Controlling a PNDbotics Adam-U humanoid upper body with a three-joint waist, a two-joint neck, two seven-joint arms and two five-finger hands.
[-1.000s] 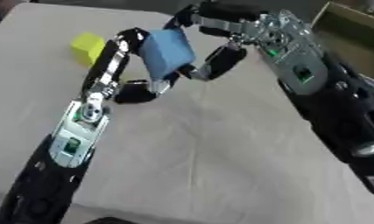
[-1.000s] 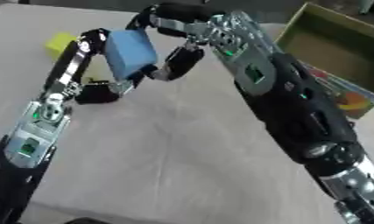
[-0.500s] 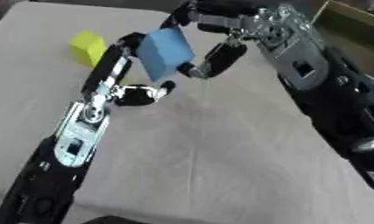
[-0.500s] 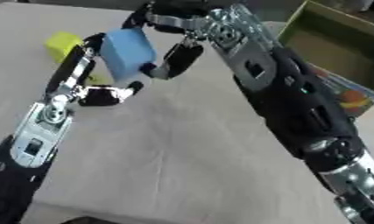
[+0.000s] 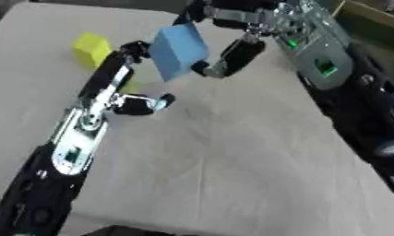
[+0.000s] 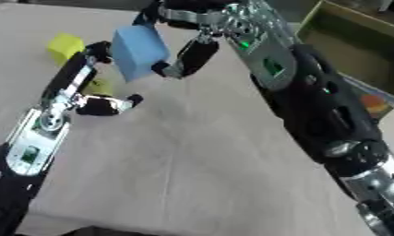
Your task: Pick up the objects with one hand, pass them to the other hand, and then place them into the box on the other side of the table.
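Note:
A light blue block (image 5: 177,50) hangs above the table at the upper middle. My right hand (image 5: 238,54), coming in from the upper right, is shut on it, with fingers over its top and a thumb under its right side. My left hand (image 5: 121,76) reaches up from the lower left and stands open just left of the block. Its upper fingers (image 5: 135,47) are near the block's left edge and its thumb (image 5: 147,103) hangs free below. A yellow block (image 5: 91,48) lies on the table behind the left hand. The olive box (image 6: 345,50) stands at the far right.
A small yellowish piece (image 6: 99,86) shows on the cloth beside my left hand. Colourful pictures show on the box's outside. The beige cloth-covered table (image 5: 224,166) stretches out toward the front edge.
The blue block has left my left hand's grasp and now sits in my right hand, a little higher and to the right. The left thumb has dropped away from it.

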